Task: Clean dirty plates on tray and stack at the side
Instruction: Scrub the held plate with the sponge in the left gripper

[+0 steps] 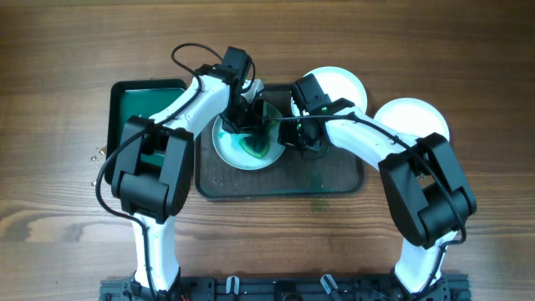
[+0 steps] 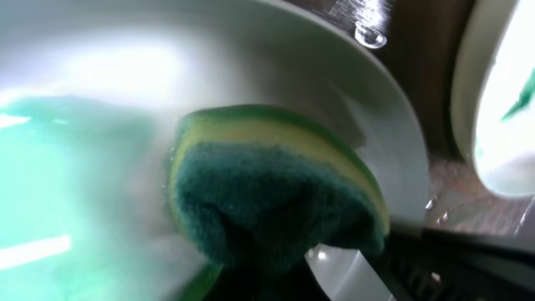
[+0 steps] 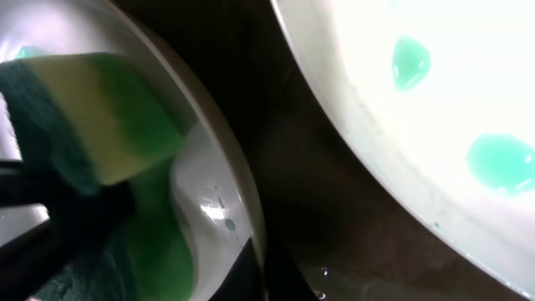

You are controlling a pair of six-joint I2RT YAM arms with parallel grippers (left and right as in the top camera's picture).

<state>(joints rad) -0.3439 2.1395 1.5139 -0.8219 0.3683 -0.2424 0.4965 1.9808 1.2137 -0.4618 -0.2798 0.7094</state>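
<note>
Left gripper [image 1: 245,115] is clamped on a green-and-yellow sponge [image 2: 276,192]. The sponge is pressed onto the plate [image 1: 238,157] at the left end of the tray [image 1: 334,177]. That plate has a teal-green smear across its middle, and the left wrist view is motion-blurred around it. Right gripper [image 1: 308,144] sits at the same plate's right rim. We can't tell from the right wrist view whether its fingers are pinching the rim or just beside it. A second plate [image 1: 338,84] is at the tray's far right corner with teal drops on it, apart from the first with bare wet tray between them. A third plate [image 1: 410,117] looks plain white and sits on the wooden table [image 1: 67,67], right of the tray. A small black tray [image 1: 146,92] with a green inside sits just left of the big one.
</note>
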